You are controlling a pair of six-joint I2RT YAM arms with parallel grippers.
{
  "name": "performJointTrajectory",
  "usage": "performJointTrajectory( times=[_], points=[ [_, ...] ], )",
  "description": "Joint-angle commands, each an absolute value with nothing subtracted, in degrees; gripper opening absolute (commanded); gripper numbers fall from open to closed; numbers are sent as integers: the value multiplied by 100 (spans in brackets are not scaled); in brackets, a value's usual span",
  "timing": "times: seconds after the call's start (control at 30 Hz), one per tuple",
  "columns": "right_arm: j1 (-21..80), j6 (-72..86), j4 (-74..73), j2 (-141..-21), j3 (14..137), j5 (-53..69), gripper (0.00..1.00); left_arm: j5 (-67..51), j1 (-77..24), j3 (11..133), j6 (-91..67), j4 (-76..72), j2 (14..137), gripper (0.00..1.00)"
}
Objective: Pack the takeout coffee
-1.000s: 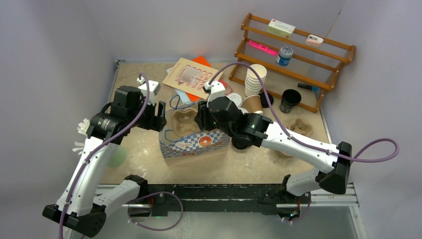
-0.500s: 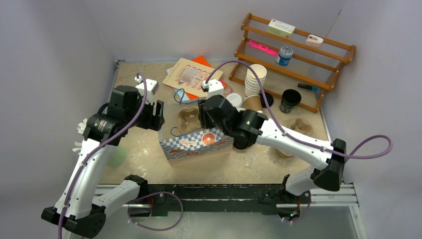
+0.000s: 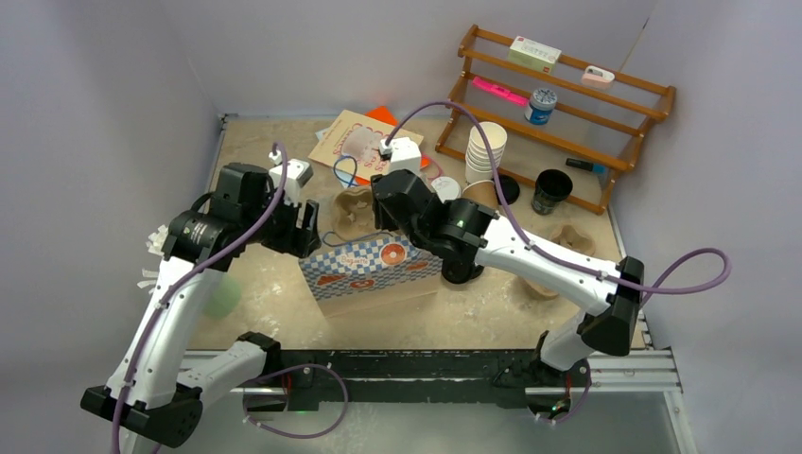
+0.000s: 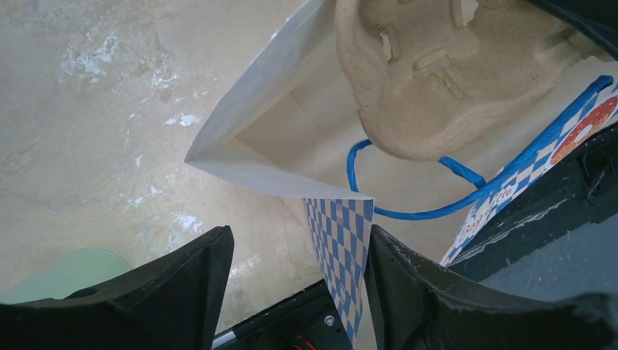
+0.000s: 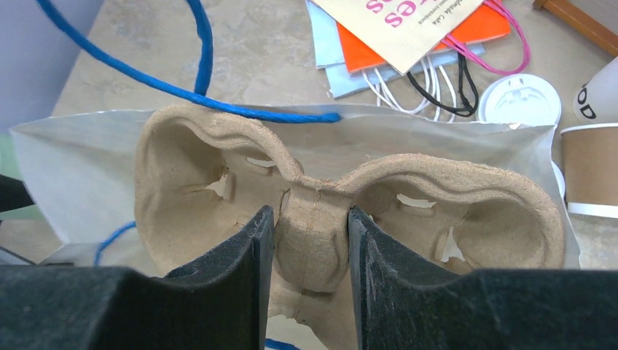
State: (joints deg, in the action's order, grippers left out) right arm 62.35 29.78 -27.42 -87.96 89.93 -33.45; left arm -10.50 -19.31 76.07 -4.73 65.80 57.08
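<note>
My right gripper [image 5: 311,219] is shut on the centre post of a brown cardboard cup carrier [image 5: 408,189]. It holds the carrier in the mouth of a blue-checked paper bag [image 3: 374,265] with blue handles [image 5: 146,80]. My left gripper [image 4: 300,237] is open at the bag's left end. The bag's checked corner [image 4: 339,233] stands between its fingers, close to the right one. Behind the bag are a loose white lid [image 3: 445,189], also in the right wrist view [image 5: 522,98], and a black cup [image 3: 550,189] by the rack.
A brown paper cup [image 3: 480,196] and a stack of lidless white cups [image 3: 487,149] stand beside the white lid. A wooden rack [image 3: 567,104] fills the back right. A second carrier [image 3: 569,241] lies right, flat bags [image 3: 364,142] behind, and a green object [image 3: 224,295] left.
My right arm has carried the cup carrier towards the far side, and the bag has tipped back with it so its printed front shows more. The left gripper has barely moved.
</note>
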Motion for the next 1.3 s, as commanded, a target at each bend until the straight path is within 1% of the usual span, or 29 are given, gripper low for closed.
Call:
performJointTrajectory(
  times=[0.0,0.2,0.4,0.6,0.77,0.93,1.0,1.1,1.17,1.27],
  points=[
    [6233,2994,-2904,-8899,9128,-3626,36,-1101,-1978,7691,-404,6799,5743,66],
    [6231,2996,-2962,-8903,8945,-3685,36,-1124,-1986,7587,-404,6783,5708,66],
    [6231,3030,-3138,-9103,8701,-3323,35,-781,-1986,7735,-531,6540,5553,66],
    [6273,3106,-3091,-9357,8718,-3338,34,-463,-1982,7772,-757,6116,5380,66],
    [6327,3103,-3176,-9539,8801,-3327,34,-492,-1986,7755,-842,5719,5222,66],
    [6336,3127,-3379,-9698,8987,-2974,35,-712,-1986,7838,-739,5145,5196,66],
    [6332,3248,-3659,-9751,9196,-2785,35,-961,-1986,7860,-649,4925,5253,65],
    [6289,3275,-3863,-9764,9489,-2917,36,-1535,-1986,7831,-608,4680,5328,56],
    [6162,3293,-3902,-9765,9623,-2754,36,-1857,-1984,7795,-655,4638,5358,51],
    [5933,3356,-3819,-9764,9676,-2416,36,-2102,-1986,7693,-721,4646,5281,48]
  ],
)
